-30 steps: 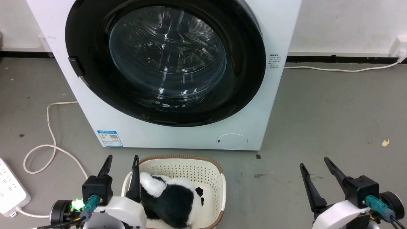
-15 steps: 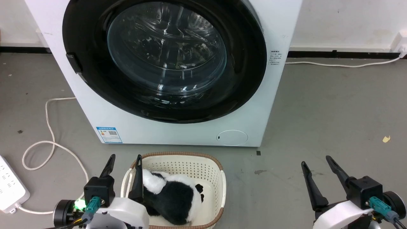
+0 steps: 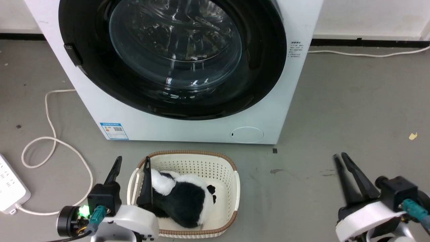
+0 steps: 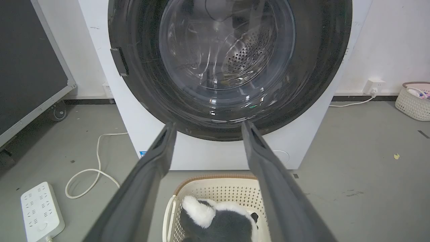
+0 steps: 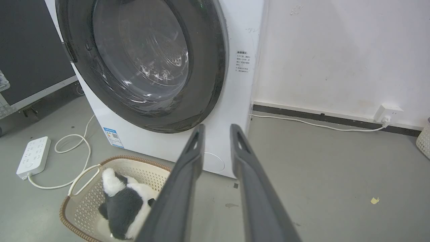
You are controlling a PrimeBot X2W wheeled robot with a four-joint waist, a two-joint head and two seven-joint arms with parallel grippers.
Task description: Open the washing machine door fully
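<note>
Grey floor (image 3: 336,101), white wall (image 3: 369,13) | washing machine door (image 3: 262,67) shut, 12 o'clock | likely heavy, stiff, glossy-slick; hook tab (image 3: 71,54) at its 9 o'clock | left claw (image 3: 132,158) wide, empty | right claw (image 3: 339,155) narrow, empty

The washing machine (image 3: 188,129) is a big white box. It stands on the grey floor (image 3: 352,101), close to a white wall. The washing machine door (image 3: 174,57) is a very big round door on its front. It is shiny and black, with a clear glass window (image 3: 174,37) that bulges out in the middle. The door is shut and lies flat on the front. A small black tab (image 3: 72,55) sits on its left edge. Through the glass, the steel drum (image 4: 248,53) shows its little holes. Low on the front are a blue sticker (image 3: 114,130) at the left and a small round flap (image 3: 247,134) at the right.
</note>
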